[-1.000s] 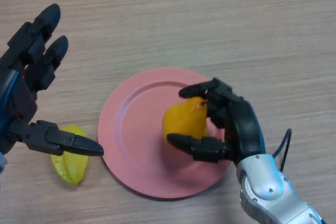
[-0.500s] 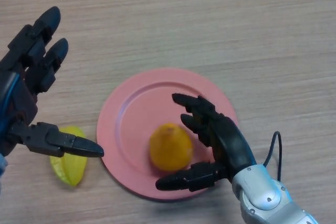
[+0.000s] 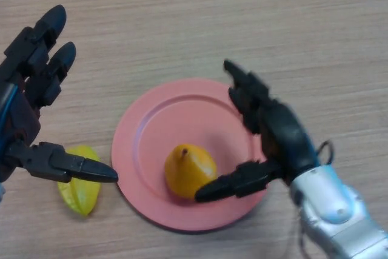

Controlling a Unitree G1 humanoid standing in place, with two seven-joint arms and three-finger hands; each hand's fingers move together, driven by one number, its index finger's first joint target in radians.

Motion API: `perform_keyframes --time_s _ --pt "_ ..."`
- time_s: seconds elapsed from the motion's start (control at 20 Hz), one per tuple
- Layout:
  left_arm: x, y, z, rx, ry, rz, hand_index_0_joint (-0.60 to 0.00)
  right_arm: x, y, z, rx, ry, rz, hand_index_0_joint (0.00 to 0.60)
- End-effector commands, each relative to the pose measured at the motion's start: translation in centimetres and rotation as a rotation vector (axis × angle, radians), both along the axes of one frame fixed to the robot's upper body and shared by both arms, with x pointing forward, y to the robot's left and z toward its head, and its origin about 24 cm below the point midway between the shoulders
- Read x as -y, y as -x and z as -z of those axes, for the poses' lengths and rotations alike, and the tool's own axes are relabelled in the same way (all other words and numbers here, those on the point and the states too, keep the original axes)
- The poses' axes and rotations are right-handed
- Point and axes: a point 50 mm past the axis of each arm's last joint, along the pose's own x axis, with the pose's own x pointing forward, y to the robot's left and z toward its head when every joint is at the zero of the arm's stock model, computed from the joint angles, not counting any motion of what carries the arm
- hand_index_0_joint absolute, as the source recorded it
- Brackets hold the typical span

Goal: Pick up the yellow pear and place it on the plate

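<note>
Yellow-orange pear [image 3: 189, 170] with a small brown stem end lies on the round pink plastic plate [image 3: 151, 134], resting at about five o'clock of the plate's centre, inside the raised rim. At three o'clock of the pear is the robot's black right hand [image 3: 276, 134], released, its fingers stretched out toward twelve o'clock above the plate's right side and its thumb reaching in toward the fruit's lower right flank; nothing is held. The plate sits on a pale wood-grain table [image 3: 242, 22]. Just off the plate's rim at about eight o'clock lies a yellow-green star fruit [image 3: 79, 191]. Over it is the black left hand [image 3: 27, 110], also relaxed and holding nothing, fingers pointing to twelve o'clock, thumb pointing toward the plate.
</note>
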Motion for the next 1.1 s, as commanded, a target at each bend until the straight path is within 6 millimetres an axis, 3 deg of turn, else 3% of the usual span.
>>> perform_keyframes --time_s 0.05,0.5,0.8,1.1 --pt "-1.1 1.0 -3.3 0.177 -0.054 -0.029 0.000 1.7 0.5 -3.7 0.199 -0.032 0.000 0.000" --pt "-1.5 1.3 -3.6 0.200 -0.054 -0.021 0.000 8.2 4.1 -7.2 0.255 0.035 0.171 0.000" --pt "-1.2 1.0 -4.0 0.211 -0.029 -0.041 0.000 8.8 5.3 -8.0 0.298 0.076 0.220 0.000" --pt "-1.0 0.5 -4.3 0.245 -0.040 -0.075 0.000 9.0 5.1 -7.5 0.286 0.111 0.210 0.000"
